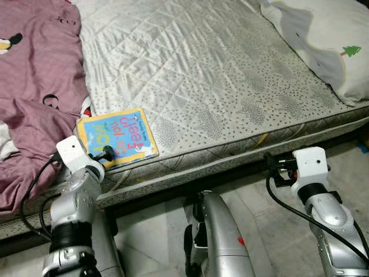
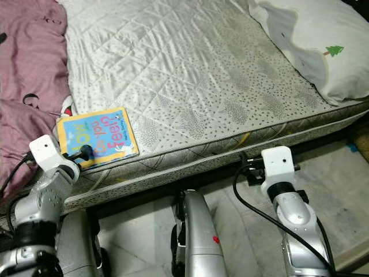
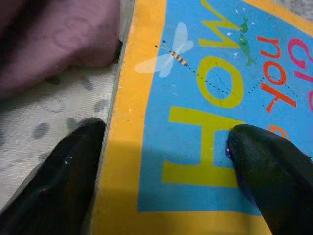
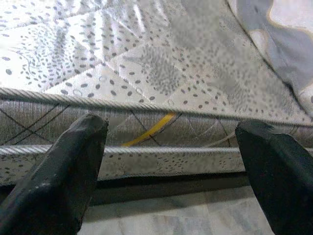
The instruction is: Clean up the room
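A children's book (image 1: 117, 136) with a blue cover, yellow border and big letters lies flat on the mattress (image 1: 219, 86) near its front edge. My left gripper (image 1: 107, 153) is at the book's near corner. In the left wrist view the book (image 3: 215, 98) is very close. The left gripper (image 3: 166, 147) is open there, with one finger (image 3: 73, 166) over the sheet beside the book's edge and the other (image 3: 269, 161) over the cover. My right gripper (image 1: 273, 168) hangs open in front of the mattress side (image 4: 161, 127), holding nothing.
A pink blanket (image 1: 34, 86) is bunched on the left of the bed, touching the book's far corner. A white pillow (image 1: 328, 40) with a green tree print lies at the back right. A pale tiled floor (image 1: 259, 213) runs under the bed's front edge.
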Available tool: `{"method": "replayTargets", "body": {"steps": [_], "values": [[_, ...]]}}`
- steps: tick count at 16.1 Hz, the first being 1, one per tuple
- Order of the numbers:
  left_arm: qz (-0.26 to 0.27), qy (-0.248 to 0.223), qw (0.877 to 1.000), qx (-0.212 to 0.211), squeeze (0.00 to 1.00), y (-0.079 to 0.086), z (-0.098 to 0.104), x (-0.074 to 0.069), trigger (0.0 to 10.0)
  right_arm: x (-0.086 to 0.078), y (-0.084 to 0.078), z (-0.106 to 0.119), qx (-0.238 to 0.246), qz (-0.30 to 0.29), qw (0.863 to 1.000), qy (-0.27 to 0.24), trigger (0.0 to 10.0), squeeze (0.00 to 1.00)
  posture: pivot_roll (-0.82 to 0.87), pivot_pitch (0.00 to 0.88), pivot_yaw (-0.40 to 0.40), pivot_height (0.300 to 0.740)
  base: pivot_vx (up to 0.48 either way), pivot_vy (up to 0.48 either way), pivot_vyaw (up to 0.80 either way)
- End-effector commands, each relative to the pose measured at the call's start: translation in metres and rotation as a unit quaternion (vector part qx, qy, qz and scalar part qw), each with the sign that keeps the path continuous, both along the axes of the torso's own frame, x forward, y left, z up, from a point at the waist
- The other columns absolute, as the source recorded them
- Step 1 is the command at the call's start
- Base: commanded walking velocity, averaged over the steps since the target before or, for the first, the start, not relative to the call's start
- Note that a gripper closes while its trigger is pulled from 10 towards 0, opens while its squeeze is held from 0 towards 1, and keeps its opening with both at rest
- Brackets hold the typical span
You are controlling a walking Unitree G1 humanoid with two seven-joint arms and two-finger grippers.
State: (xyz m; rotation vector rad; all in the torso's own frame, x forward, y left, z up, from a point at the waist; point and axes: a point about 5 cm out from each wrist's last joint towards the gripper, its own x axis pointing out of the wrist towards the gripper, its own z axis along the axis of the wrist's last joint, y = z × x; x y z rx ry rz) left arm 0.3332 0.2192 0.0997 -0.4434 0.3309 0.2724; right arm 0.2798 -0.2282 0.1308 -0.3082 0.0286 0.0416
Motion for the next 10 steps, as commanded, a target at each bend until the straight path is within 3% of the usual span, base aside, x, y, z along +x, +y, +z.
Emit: {"method": "replayTargets", "body": {"steps": [1, 5, 10], "values": [[-0.03, 0.025, 0.999, -0.032, 0.0, -0.013, -0.014, -0.001, 0.0, -0.001, -0.003, 0.003, -0.011, -0.003, 1.0, -0.007, 10.0, 0.0, -0.19, 0.251, -0.109, 0.538, 0.0, 0.0, 0.0], [-0.08, -0.003, 0.992, -0.1, 0.0, -0.029, -0.013, 0.012, 0.0, 0.008, -0.003, 0.011, -0.023, 0.003, 1.0, -0.02, 10.0, 0.0, -0.2, 0.234, -0.123, 0.538, 0.0, 0.0, 0.0], [-0.139, -0.026, 0.983, -0.116, 0.0, -0.046, -0.004, 0.024, 0.0, 0.014, -0.001, 0.015, -0.031, 0.007, 0.999, -0.031, 10.0, 0.0, -0.2, 0.218, -0.134, 0.538, 0.0, 0.0, 0.0]]}}
